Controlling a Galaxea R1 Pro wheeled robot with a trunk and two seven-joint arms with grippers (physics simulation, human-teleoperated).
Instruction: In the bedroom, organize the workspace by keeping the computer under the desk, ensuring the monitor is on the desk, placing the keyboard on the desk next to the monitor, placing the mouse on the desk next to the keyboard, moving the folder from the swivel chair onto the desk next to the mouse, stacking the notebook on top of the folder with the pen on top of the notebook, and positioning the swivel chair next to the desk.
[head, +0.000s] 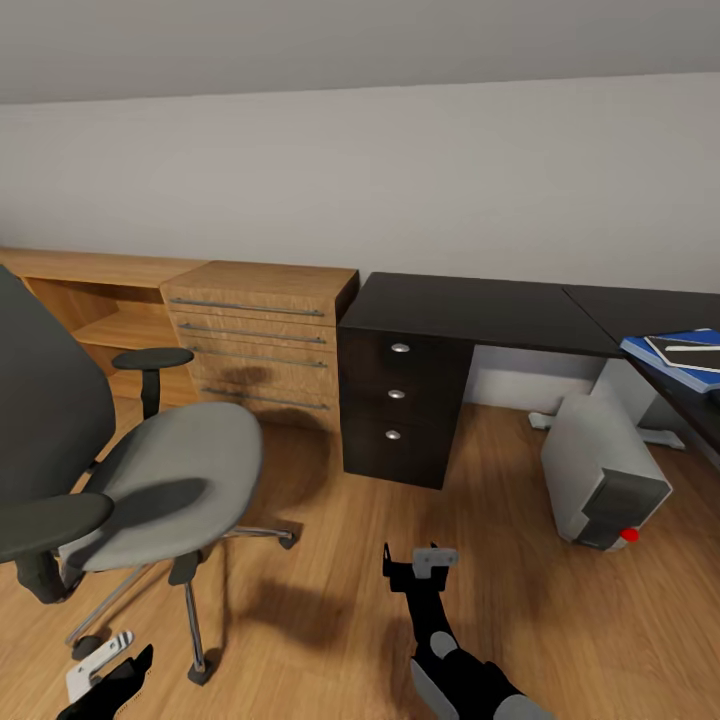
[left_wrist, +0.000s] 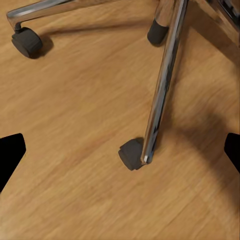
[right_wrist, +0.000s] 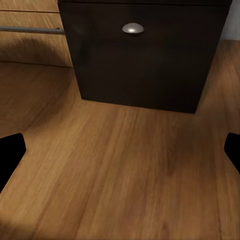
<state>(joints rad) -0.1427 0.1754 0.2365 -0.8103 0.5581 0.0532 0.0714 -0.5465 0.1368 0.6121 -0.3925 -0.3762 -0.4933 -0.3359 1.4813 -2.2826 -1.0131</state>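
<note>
The swivel chair (head: 170, 480) stands at the left on the wooden floor, its grey seat bare. Its chrome legs (left_wrist: 162, 85) and castors are under my left gripper (head: 115, 660), which is open and low beside the base. The desk (head: 480, 310) stands ahead against the wall, with its drawers (right_wrist: 140, 60) in front of my open right gripper (head: 412, 565). The computer (head: 600, 470) stands on the floor under the desk's right wing. On that wing lies the blue folder (head: 665, 362) with a dark flat notebook (head: 690, 352) on top. Monitor, keyboard and mouse are out of view.
A light wooden chest (head: 255, 340) with long bar handles stands against the desk's left side, and a low wooden shelf (head: 90, 300) runs on from it. Open wooden floor (head: 330, 560) lies between the chair and the desk drawers.
</note>
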